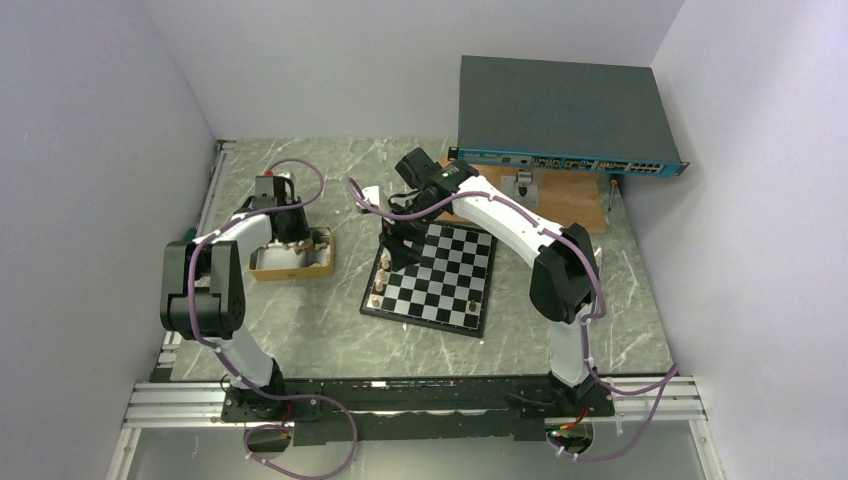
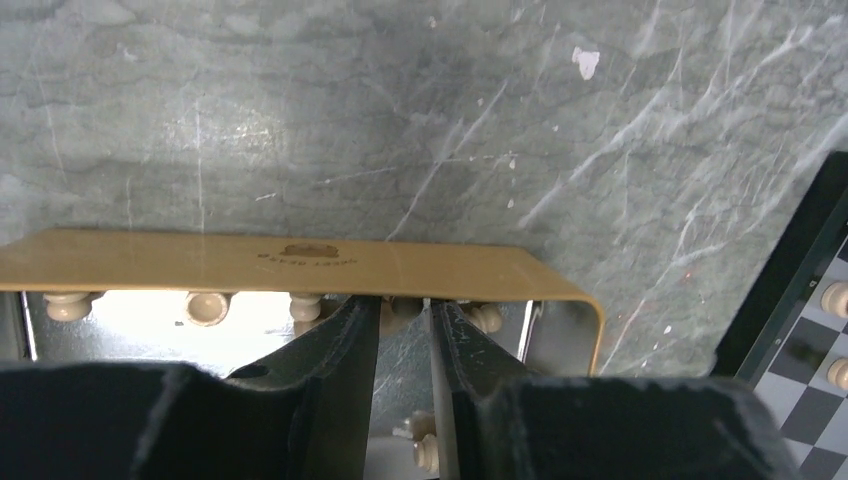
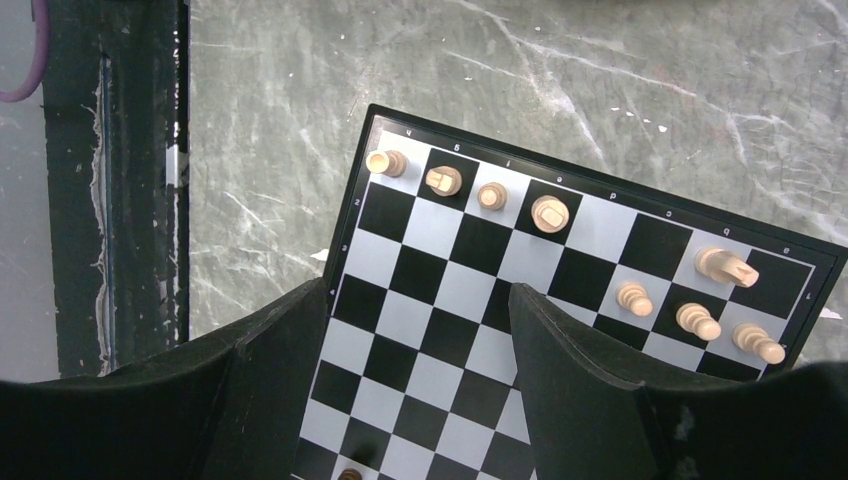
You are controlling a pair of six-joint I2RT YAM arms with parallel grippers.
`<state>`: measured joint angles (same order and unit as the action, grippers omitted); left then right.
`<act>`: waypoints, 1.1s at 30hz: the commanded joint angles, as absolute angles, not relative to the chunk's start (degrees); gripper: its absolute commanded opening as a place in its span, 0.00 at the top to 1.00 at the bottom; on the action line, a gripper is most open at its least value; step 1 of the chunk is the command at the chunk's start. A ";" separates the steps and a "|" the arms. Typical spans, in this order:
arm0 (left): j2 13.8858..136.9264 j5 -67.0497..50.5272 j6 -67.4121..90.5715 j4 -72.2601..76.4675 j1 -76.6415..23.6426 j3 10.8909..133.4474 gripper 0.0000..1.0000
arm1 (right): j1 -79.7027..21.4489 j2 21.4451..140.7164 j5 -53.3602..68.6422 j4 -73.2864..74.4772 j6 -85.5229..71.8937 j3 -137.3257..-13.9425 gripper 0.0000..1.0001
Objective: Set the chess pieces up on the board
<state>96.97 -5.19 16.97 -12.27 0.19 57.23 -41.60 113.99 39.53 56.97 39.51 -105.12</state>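
Tan box [image 2: 300,262] holds loose light chess pieces [image 2: 208,307], clear only from the left wrist. The left gripper [image 2: 403,320] reaches in, jaws nearly together, grip unclear. The right wrist shows pieces along two edges of the board [image 3: 600,225], with the right gripper [image 3: 415,292] spread above.

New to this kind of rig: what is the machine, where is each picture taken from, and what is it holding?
Two robot arms are bolted at the near edge of a marbled table. The wide picture looks down from above; the other two come from wrist cameras. The left arm reaches into a tan box of light chess pieces; the left fingers stand narrowly apart around what looks like one piece, grip unconfirmed. The right arm hovers over the checkered board, the right fingers wide apart and empty. Several light pieces are on the board. A grey network box on a wooden plank sits behind.
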 commanded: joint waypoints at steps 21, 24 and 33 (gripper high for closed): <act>98.92 -1.09 19.86 -14.90 -1.85 61.93 1.00 | -41.62 109.80 40.26 56.69 41.55 -103.42 0.30; 96.06 -1.98 18.69 -15.39 -2.00 61.35 1.00 | -41.66 109.31 40.25 56.84 41.75 -103.25 0.30; 84.04 -6.84 15.54 -17.38 -1.99 56.43 1.00 | -41.65 108.08 42.08 57.91 42.60 -103.02 0.30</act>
